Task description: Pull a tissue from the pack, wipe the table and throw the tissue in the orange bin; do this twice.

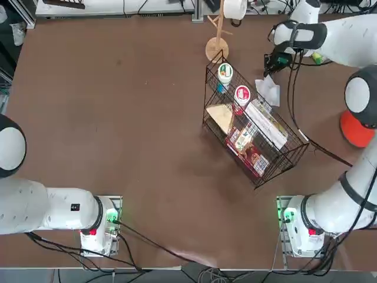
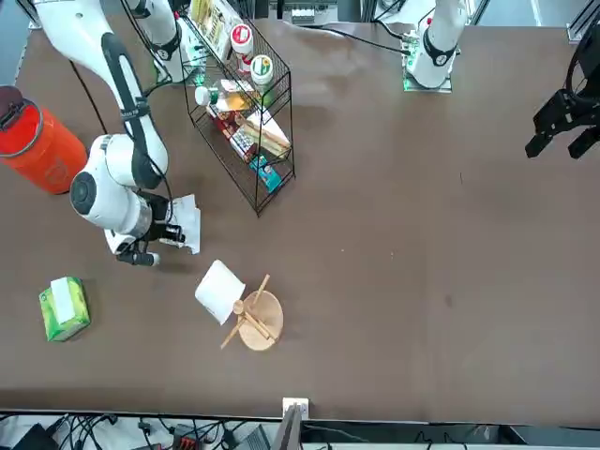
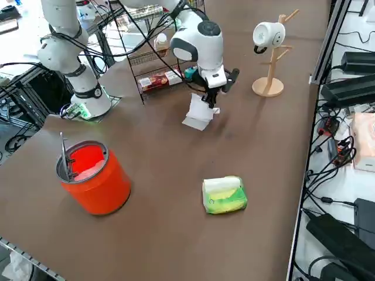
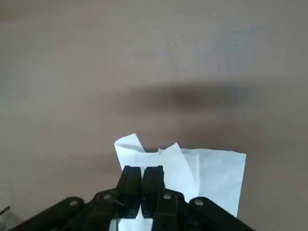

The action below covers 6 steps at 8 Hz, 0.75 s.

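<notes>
My right gripper is shut on a white tissue, which hangs from its tips down to the brown table. The gripper and tissue are beside the black wire rack, seen from overhead as the tissue just right of the rack's far end. The green and white pack lies on the table nearer the right edge, apart from the gripper; the front view shows the pack too. The orange bin stands upright near the table's corner, also visible as the orange bin.
A black wire rack full of groceries stands mid-table, close to the gripper. A wooden stand with a white mug is at the far side. Cables run along the table's right edge.
</notes>
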### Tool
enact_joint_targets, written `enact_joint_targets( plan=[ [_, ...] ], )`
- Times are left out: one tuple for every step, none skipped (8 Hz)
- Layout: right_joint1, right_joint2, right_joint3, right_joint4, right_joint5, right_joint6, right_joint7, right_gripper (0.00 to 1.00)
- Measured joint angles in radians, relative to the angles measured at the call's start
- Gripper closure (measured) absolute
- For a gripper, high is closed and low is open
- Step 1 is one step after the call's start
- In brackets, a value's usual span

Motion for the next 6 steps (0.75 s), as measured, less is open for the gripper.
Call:
enact_joint_targets(
  plan=[
    [0.008, 0.003, 0.000, -0.020, 0.000, 0.037, 0.003, 0.95],
    [0.015, 0.007, 0.000, -0.033, 0.000, 0.057, 0.004, 0.92],
    [0.019, 0.010, 0.000, -0.036, 0.000, 0.061, 0.004, 0.87],
    [0.021, 0.010, 0.000, -0.037, 0.000, 0.061, 0.005, 0.82],
    [0.023, 0.011, 0.000, -0.037, 0.000, 0.062, 0.005, 0.75],
    [0.024, 0.013, 0.000, -0.039, 0.000, 0.063, 0.005, 0.70]
  ],
)
